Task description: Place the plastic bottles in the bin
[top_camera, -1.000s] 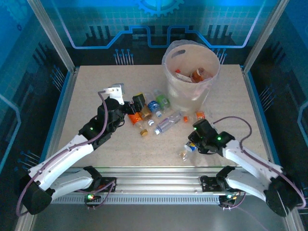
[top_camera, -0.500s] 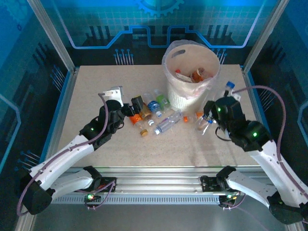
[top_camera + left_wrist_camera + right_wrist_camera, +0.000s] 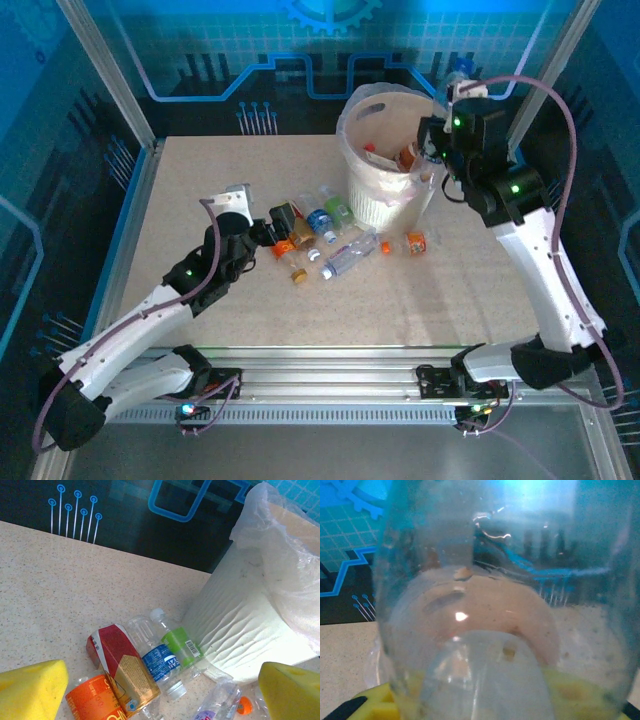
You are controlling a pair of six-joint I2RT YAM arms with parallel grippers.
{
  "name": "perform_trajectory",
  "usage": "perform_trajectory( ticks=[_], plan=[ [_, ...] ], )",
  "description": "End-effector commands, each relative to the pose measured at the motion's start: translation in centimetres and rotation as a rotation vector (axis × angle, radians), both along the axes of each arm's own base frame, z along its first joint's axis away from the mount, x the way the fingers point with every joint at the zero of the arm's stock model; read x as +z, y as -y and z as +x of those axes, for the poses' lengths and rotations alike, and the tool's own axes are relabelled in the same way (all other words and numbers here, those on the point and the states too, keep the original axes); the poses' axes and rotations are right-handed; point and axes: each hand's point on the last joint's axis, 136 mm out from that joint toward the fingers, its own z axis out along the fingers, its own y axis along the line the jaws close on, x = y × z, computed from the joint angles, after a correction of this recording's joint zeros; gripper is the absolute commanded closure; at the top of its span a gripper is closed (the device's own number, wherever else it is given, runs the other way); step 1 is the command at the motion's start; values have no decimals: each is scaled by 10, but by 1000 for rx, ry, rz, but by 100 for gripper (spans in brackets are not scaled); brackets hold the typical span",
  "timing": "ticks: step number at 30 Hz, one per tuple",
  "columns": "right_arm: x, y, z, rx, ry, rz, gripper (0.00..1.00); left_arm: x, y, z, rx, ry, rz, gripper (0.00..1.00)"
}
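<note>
Speckled beige table (image 3: 200, 180) is carrying everything, and the ribbed white bin (image 3: 375, 205) is standing at its far side, its plastic bag (image 3: 280, 535) billowing loosely over the rim. The right gripper (image 3: 432, 152) is hanging high above the right side of the opening, close to the rim as far as the overhead view is showing, and it is clamping a clear bottle (image 3: 505, 605) whose body is swelling up above the yellow pads (image 3: 375, 707). The danger, as I am judging it, is lying in that position. A release this near the edge could be sending the bottle glancing off the rim or the slack bag and down onto the table. The smooth round wall could also be slipping between the pads too early. The left gripper (image 3: 283, 222) is waiting with its fingers (image 3: 30, 687) spread wide high above the left edge of the heap of bottles (image 3: 312, 232) in front of the bin. These are touching one another, but closing up there would be touching none of them. A small orange bottle (image 3: 415, 242) is lying apart near the bin's foot, easily missed.
</note>
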Motion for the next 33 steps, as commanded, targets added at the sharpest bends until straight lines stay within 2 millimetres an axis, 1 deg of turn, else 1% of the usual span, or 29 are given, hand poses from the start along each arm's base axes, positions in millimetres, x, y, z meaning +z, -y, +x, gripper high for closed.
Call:
perform_trajectory(
  ticks=[1,4,8,11,16,20,22,30,33],
  plan=[
    [33,-9,23,77,116,-41,63,2,-6,0,27,11,-13,1],
    [37,-10,44,88,135,-49,63,-1,-5,2,26,8,-13,1],
    [31,-6,71,74,119,-67,63,-5,-3,3,22,-1,-12,1],
    [20,-5,89,73,108,-86,63,-7,-3,4,22,-4,-4,1],
    [-1,-14,110,105,100,-124,63,-1,-2,5,15,7,10,1],
    [-20,-18,122,118,74,-152,63,4,-1,5,8,12,13,1],
    [-32,-21,126,131,59,-159,64,4,-2,4,9,6,17,1],
    [-54,-27,129,171,60,-187,65,-5,-6,-1,27,-19,-13,1],
    [-66,-27,129,179,55,-202,65,-7,-7,-1,32,-29,-9,1]
  ],
)
